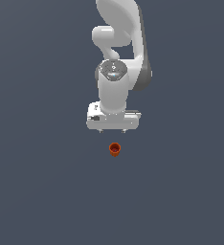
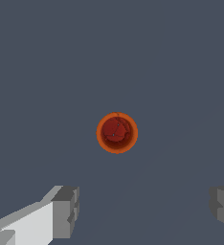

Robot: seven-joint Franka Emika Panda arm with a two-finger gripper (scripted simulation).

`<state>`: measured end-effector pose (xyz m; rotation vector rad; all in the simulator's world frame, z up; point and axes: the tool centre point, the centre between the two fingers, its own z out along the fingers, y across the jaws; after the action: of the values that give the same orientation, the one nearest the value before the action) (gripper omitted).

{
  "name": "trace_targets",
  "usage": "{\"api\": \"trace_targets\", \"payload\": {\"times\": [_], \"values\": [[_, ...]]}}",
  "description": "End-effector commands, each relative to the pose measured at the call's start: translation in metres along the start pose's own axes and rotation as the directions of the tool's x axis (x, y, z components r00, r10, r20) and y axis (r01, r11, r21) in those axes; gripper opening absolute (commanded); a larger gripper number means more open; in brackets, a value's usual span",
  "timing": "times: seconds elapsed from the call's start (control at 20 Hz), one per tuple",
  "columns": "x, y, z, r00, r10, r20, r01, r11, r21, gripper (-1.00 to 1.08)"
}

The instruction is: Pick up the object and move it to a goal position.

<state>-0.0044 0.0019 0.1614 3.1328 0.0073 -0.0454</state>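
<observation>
Currently the gripper (image 2: 142,210) is hovering wide open and empty, approaching the cup (image 2: 117,132) at 12 o'clock of it in the exterior view; next, centring and descending.

Flat, even, dim render; sharp throughout, no cast shadows or glare.

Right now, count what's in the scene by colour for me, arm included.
Orange-red: 1, the cup
White: 1, the robot arm with its claw, open, away from the cup
Total: 2
</observation>
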Motion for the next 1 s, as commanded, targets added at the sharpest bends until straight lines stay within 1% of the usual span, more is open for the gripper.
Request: {"api": "trace_targets", "payload": {"times": [0.0, 0.3, 0.6, 0.95], "values": [[0.002, -0.001, 0.005, 1.000, 0.019, -0.001, -0.019, 1.000, 0.001, 1.00], [0.013, -0.005, 0.026, 0.995, 0.104, -0.009, -0.104, 0.995, 0.007, 1.00], [0.025, -0.010, 0.054, 0.978, 0.210, -0.019, -0.210, 0.978, 0.013, 1.00], [0.031, -0.013, 0.071, 0.962, 0.272, -0.025, -0.272, 0.962, 0.016, 1.00]]}}
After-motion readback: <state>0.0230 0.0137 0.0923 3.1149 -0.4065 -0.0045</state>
